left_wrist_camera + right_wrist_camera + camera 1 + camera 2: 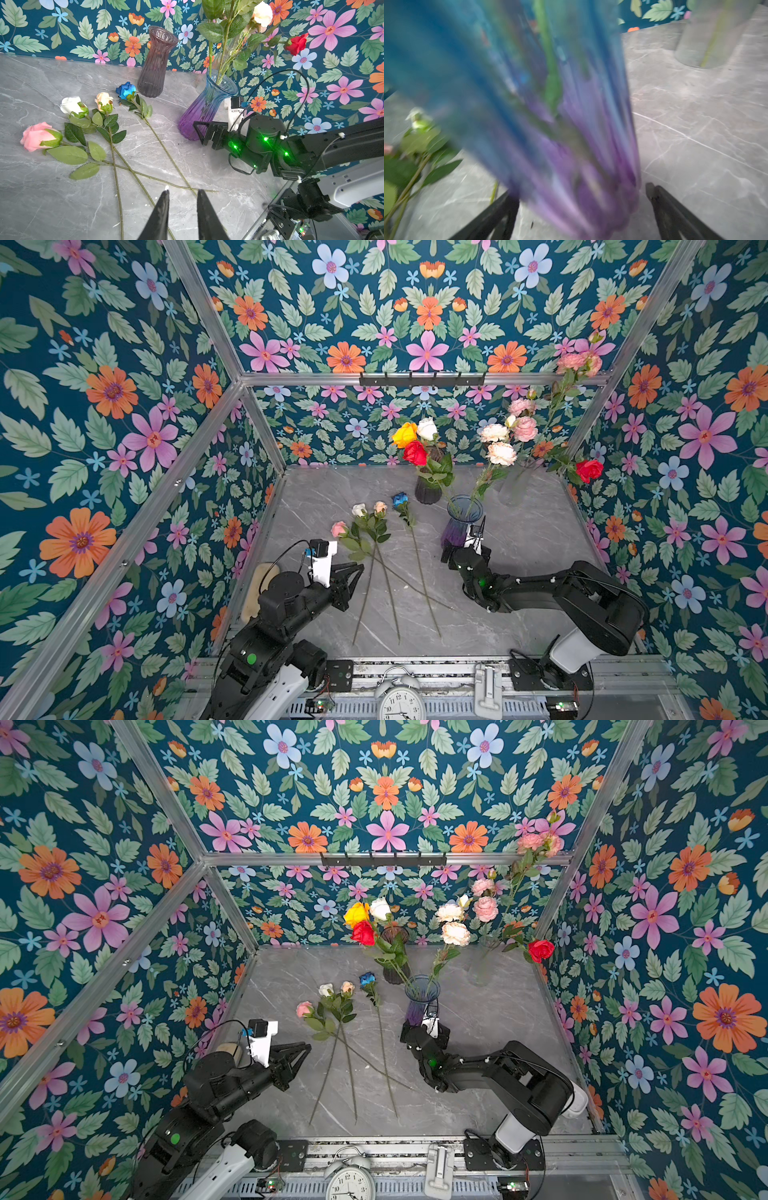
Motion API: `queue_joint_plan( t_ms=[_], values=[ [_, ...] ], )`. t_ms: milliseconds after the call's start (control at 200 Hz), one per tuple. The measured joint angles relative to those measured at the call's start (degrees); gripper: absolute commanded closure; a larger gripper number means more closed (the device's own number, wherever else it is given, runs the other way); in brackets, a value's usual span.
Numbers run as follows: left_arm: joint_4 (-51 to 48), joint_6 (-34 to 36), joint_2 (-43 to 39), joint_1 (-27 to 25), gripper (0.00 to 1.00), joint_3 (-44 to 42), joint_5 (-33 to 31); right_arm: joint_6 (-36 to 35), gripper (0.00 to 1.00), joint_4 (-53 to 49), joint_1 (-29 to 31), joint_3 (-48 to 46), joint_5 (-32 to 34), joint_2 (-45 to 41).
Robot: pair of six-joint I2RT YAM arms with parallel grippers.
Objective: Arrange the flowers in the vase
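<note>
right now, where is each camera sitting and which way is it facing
top views: high above the arms' bases, looking down over the grey marble tabletop; black left arm and right arm both show.
left wrist: behind the left gripper, facing the loose long-stemmed roses and the right arm.
right wrist: behind the open right gripper, hard against the blurred blue-to-purple ribbed glass vase.
shared: both wrist views show that vase and the roses.

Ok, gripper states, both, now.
Left gripper: slightly open, empty.
Right gripper: open wide, jaws either side of the blue-purple vase base.
</note>
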Motion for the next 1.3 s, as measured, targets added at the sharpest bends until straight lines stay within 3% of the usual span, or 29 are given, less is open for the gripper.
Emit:
queue_joint_plan(
  t_ms=[360,765,1301],
  values=[
    [0.0,0.2,-0.1,0.0,0.74,0.0,0.1,1.2,0.01,0.6,-5.1,1.7,-0.9,3.4],
    [0.0,0.2,-0.1,0.0,0.74,0.0,0.4,-3.7,0.01,0.2,-12.9,7.7,-9.1,7.6],
    [0.0,0.2,-0.1,0.0,0.74,0.0,0.6,-1.1,0.01,-16.4,-17.5,20.7,-16.8,13.5]
  ],
)
